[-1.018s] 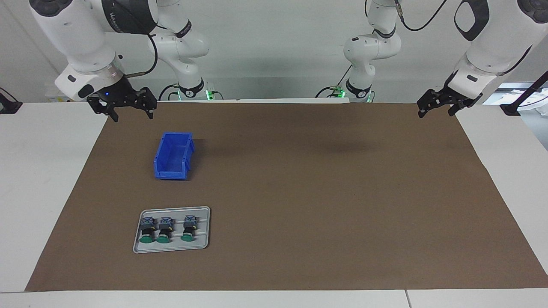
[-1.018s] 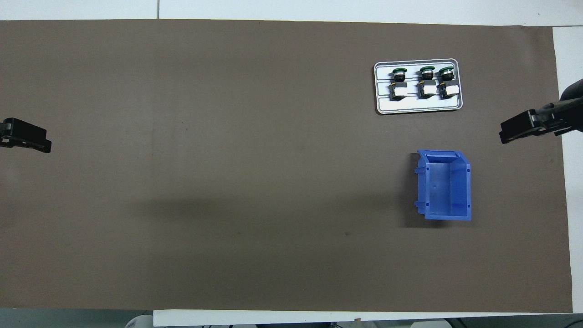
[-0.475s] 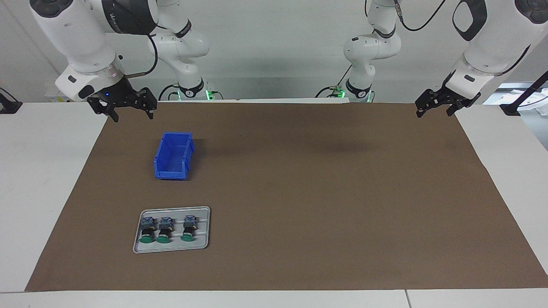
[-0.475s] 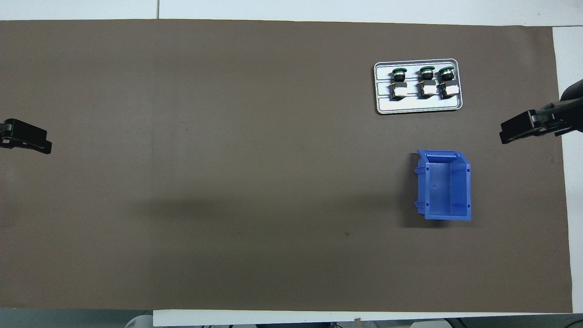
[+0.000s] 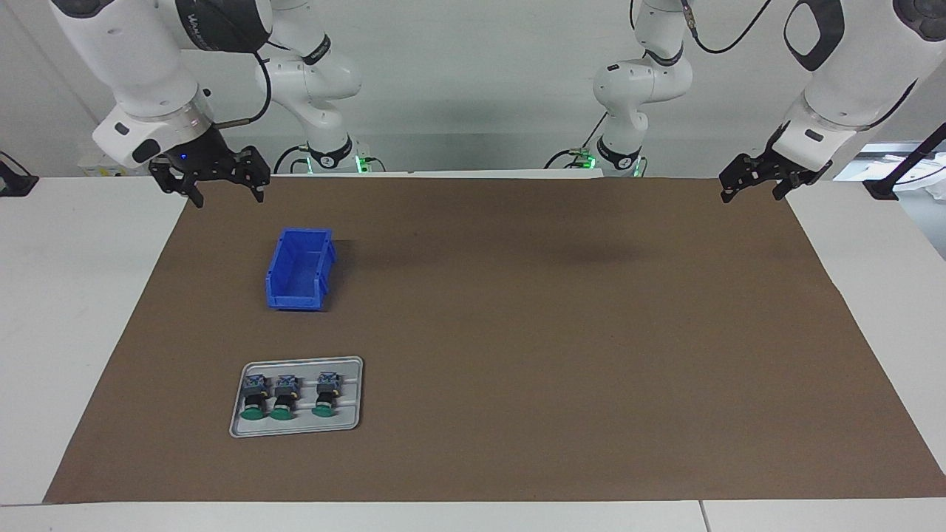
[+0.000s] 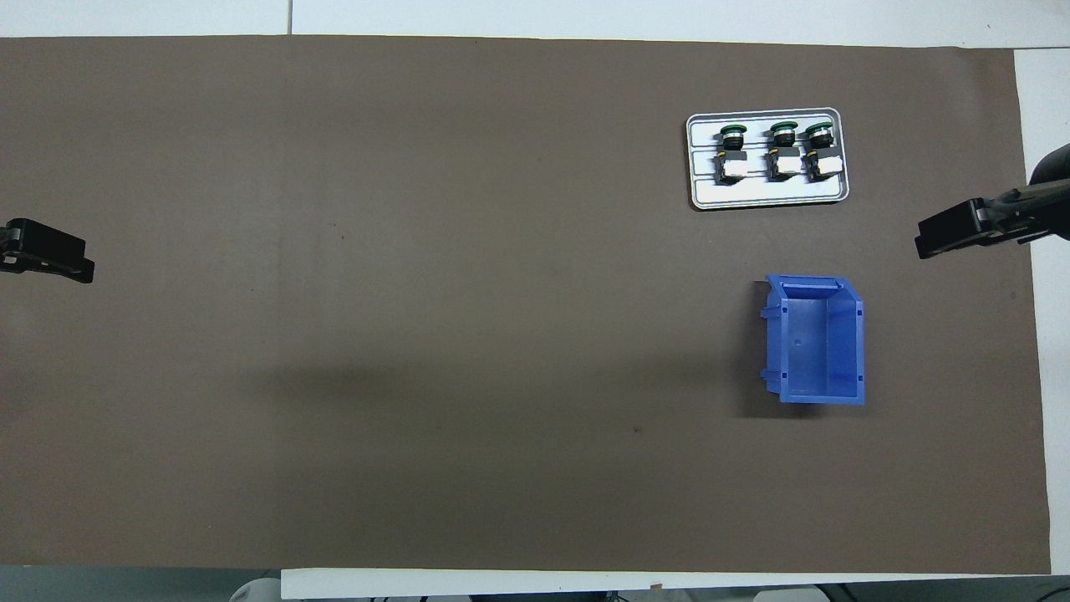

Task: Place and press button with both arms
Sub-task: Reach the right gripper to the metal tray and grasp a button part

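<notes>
Three buttons with green caps lie side by side on a small grey tray [image 5: 347, 425] [image 6: 752, 194]; one button [image 5: 325, 395] [image 6: 733, 152] lies a little apart from the other two [image 5: 283, 397] [image 6: 783, 150]. My right gripper [image 5: 229, 199] [image 6: 924, 247] hangs open and empty over the brown mat's edge at the right arm's end. My left gripper [image 5: 751, 196] [image 6: 82, 266] hangs open and empty over the mat's edge at the left arm's end. Neither touches anything.
An empty blue bin [image 5: 299, 270] [image 6: 819, 343] stands on the brown mat [image 5: 554, 332] nearer to the robots than the tray, toward the right arm's end. White table [image 5: 66, 310] borders the mat.
My right gripper has risen a little. My left gripper has hardly moved. The buttons, tray and bin have stayed put.
</notes>
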You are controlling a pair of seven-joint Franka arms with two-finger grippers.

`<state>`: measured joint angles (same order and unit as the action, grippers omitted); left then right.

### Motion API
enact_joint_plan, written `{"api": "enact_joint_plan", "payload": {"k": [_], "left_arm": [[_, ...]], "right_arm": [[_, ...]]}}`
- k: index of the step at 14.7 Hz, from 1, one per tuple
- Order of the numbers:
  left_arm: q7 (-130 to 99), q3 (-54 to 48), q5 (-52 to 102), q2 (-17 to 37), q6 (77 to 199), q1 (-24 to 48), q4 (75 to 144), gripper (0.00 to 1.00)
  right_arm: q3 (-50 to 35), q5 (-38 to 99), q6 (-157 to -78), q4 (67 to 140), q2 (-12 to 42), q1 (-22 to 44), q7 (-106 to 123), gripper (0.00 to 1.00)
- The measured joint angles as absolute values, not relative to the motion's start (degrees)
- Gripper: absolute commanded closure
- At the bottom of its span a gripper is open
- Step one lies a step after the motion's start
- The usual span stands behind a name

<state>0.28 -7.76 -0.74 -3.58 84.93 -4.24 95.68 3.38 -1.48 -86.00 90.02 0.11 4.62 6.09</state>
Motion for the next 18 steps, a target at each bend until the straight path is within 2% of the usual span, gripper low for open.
{"api": "enact_joint_plan", "payload": {"k": [4, 8, 13, 18], "left_arm": [[0.3, -7.7, -0.7, -3.6, 84.9, -4.2, 95.7, 0.00], [0.4, -7.7, -0.7, -3.6, 85.0, -4.2, 95.7, 0.00], [0.5, -7.7, -0.7, -3.6, 85.0, -4.2, 95.7, 0.00], [0.5, -7.7, -0.7, -3.6, 85.0, -4.2, 95.7, 0.00]], "right_arm": [[3.2, 0.1, -94.5, 90.4, 4.1, 8.2, 2.5, 0.01], [3.0, 0.7, -109.1, 90.9, 13.3, 11.8, 0.0, 0.01], [3.1, 0.7, -126.0, 91.2, 25.6, 12.5, -0.5, 0.01], [3.5, 0.7, -131.6, 91.1, 30.6, 11.5, -0.5, 0.01]]}}
